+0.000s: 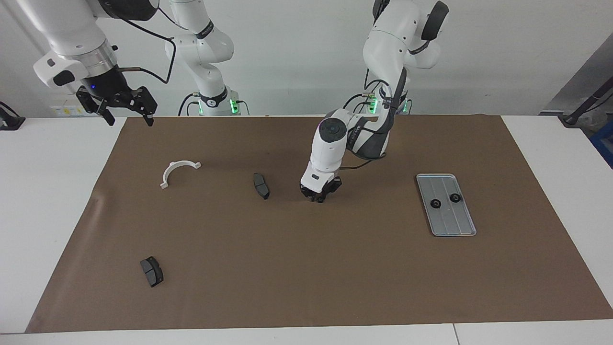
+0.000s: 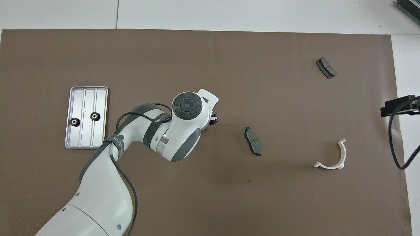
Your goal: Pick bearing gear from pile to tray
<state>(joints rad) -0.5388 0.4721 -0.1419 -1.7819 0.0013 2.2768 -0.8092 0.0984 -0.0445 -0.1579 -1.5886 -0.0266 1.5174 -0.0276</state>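
Matt brown sheet, brushed metal tray, plastic-looking parts.

You have a matt brown paper-like mat (image 1: 306,268) over a smooth white table (image 1: 43,201). The tray (image 1: 457,225) looks like dull silver metal with grooves; the two gears (image 1: 436,203) on it are black with a slight sheen. The half-ring bracket (image 1: 178,171) looks like smooth white plastic, and the pads (image 1: 261,185) are matt dark grey. Your arms' shells (image 2: 98,196) are glossy white.

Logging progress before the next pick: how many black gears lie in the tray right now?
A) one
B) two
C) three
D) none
B: two small black gears sit side by side in the tray, and both also show in the overhead view.
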